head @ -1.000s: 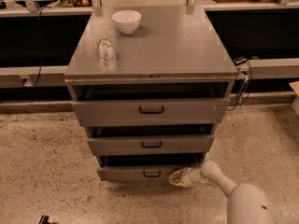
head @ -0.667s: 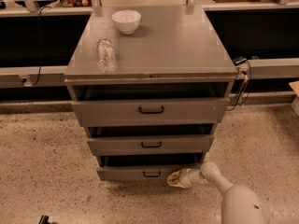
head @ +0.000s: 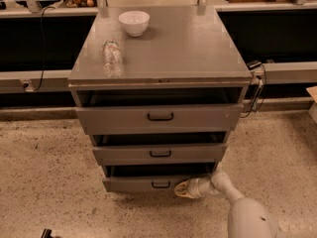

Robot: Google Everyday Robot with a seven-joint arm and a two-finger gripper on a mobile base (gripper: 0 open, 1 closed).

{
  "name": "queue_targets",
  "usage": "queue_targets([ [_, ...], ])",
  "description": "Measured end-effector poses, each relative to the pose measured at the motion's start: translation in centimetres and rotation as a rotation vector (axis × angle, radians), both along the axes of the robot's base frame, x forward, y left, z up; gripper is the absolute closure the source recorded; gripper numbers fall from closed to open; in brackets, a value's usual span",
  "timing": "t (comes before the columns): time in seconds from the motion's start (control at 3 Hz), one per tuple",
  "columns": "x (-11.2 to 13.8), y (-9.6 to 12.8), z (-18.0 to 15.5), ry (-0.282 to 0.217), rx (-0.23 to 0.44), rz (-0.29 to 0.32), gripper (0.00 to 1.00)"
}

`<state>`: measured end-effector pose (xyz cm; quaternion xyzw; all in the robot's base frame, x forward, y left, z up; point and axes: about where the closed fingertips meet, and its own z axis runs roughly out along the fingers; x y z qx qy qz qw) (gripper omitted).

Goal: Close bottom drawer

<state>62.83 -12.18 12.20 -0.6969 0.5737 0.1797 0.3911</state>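
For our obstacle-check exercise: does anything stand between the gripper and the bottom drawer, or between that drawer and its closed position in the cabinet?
Nothing visible does. The gripper sits low, at the front of the bottom drawer, beside its handle. Nothing shows in the drawer's dark opening, though its inside is mostly hidden.

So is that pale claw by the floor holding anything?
Nothing is visibly held: the gripper sits at the front of the narrow grey metal bottom drawer, right of its black handle.

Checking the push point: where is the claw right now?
In the camera view, the claw sits low near the floor, at the right end of the bottom drawer, just right of its black handle.
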Motion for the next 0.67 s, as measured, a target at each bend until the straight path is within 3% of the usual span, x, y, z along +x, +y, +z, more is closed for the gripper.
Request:
queue_targets([
  [0.33,0.5,-0.2,-0.1,-0.014,0.009,-0.025,1.0],
  [0.67,1.8,-0.7,-0.3,-0.024,0.021,-0.09,1.0],
])
